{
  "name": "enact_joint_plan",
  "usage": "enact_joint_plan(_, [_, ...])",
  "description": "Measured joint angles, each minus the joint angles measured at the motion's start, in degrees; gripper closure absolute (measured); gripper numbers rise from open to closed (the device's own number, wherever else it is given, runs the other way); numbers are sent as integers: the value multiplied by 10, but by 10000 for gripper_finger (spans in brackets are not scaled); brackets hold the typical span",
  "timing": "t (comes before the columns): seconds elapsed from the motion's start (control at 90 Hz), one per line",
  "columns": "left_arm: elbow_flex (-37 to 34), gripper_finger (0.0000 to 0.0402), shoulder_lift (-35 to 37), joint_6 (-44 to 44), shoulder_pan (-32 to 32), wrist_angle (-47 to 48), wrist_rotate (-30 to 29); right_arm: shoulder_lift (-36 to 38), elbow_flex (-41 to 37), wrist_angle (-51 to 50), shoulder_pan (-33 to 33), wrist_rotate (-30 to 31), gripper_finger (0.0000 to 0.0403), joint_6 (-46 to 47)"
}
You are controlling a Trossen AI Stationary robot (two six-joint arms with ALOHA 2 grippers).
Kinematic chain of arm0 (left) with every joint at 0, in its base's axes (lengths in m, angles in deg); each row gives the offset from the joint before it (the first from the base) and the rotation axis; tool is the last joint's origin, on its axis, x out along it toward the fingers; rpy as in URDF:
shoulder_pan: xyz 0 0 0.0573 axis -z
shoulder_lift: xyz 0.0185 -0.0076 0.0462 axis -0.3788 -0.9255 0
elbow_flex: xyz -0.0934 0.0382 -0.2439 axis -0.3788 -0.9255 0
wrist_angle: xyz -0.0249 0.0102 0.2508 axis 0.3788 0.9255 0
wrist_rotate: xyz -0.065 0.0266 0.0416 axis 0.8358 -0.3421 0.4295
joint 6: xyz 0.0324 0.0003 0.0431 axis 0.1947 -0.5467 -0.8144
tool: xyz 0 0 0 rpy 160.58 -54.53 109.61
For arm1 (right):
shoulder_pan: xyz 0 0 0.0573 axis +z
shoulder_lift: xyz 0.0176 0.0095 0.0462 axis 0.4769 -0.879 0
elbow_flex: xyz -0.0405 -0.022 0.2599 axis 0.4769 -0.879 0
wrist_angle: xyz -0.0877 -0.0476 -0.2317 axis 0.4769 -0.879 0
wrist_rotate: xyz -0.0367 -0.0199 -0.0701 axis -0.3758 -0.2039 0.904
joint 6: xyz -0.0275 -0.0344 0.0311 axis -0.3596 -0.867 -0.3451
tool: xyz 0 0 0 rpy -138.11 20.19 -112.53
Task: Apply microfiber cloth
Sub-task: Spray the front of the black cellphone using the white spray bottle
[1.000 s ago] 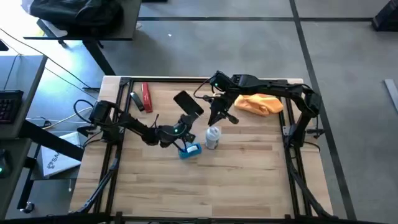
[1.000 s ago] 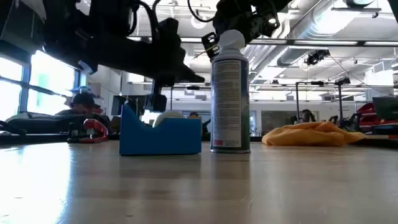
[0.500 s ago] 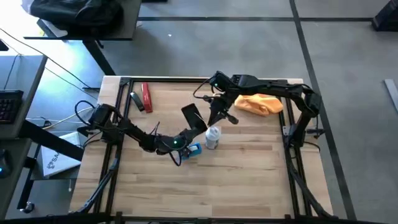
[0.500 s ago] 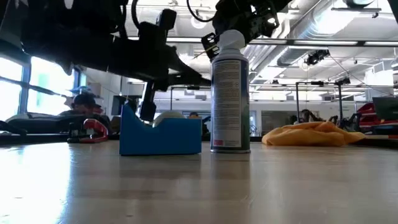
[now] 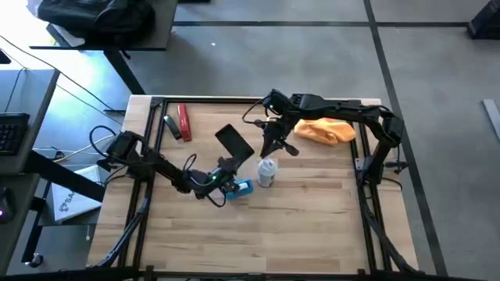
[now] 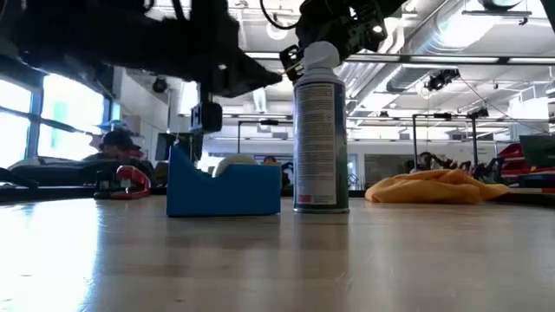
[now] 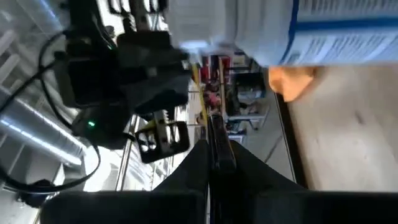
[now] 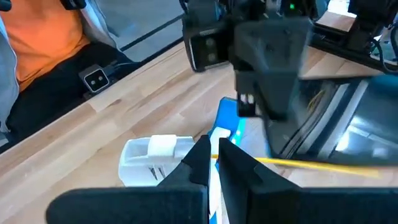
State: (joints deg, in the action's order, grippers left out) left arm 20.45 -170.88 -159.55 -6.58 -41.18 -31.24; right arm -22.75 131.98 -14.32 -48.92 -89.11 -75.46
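High view first: the spray can (image 5: pixel 267 172) sits about mid table (image 5: pixel 312 226), so I'll use it as the landmark. The microfiber cloth (image 5: pixel 326 129) is bunched up well beyond the can, toward the far right corner, lying loose with nothing touching it. The right gripper (image 5: pixel 273 148) hangs just above the can's top, fingers pinched nearly together on a thin yellow strip, going by its own wrist view. The left gripper (image 5: pixel 232 160) is just left of the can, holding a black phone (image 5: pixel 234 140) up off the table, fingers clamped on its edge. A blue block (image 5: pixel 241 188) sits right beside the can's near left. A red tool (image 5: pixel 183 121) lies well away at the far left.
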Motion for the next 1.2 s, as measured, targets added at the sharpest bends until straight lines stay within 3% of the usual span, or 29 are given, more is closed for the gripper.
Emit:
enact_joint_plan(0.267, [0, 390, 0, 87, -53, 96, 54, 0, 0, 11, 2, 1, 403, 15])
enact_joint_plan(0.467, [-3, 390, 0, 22, -53, -37, 20, 1, 0, 11, 2, 1, 403, 28])
enact_joint_plan(0.544, [-26, 390, 13, 34, -53, -63, 9, 2, 7, 9, 2, 10, 403, 29])
enact_joint_plan(0.889, [-167, 390, 37, 211, -56, -75, -78, 2, 77, -1, 41, 135, 403, 37])
enact_joint_plan(1.067, [-184, 390, 37, 280, -51, -117, -106, 2, 132, -71, 82, 201, 403, 40])
enact_joint_plan(1.2, [-174, 390, 38, 347, -42, -132, -141, 2, 173, -123, 130, 314, 403, 111])
